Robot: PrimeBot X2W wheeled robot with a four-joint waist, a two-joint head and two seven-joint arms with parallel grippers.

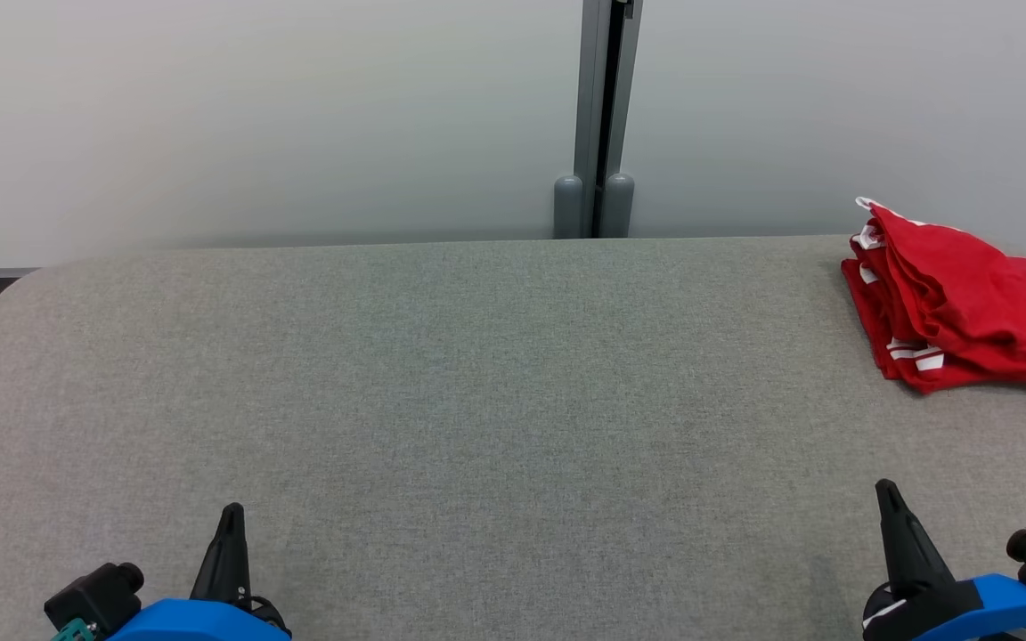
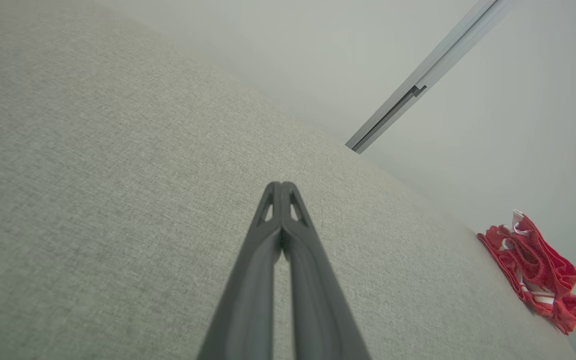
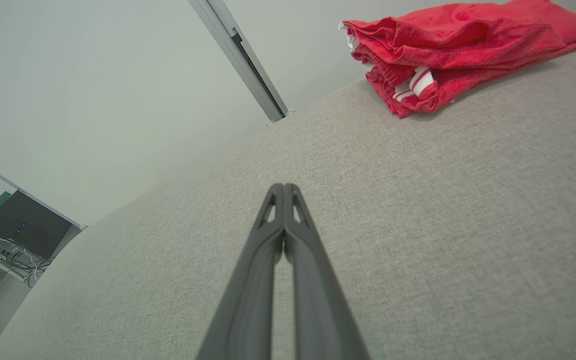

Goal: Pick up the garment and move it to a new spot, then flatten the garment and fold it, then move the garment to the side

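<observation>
Seemingly finished with garment (image 1: 958,294), folded (neatness hard to tell) and parked far right on table (image 1: 477,401), apart from left gripper (image 1: 232,516) and right gripper (image 1: 887,494), both clenched empty.

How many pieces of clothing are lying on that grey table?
1: a red garment with white stripes, loosely folded at the far right of the table, running past the head view's right edge. Anything tucked beneath its folds would be hidden.
</observation>
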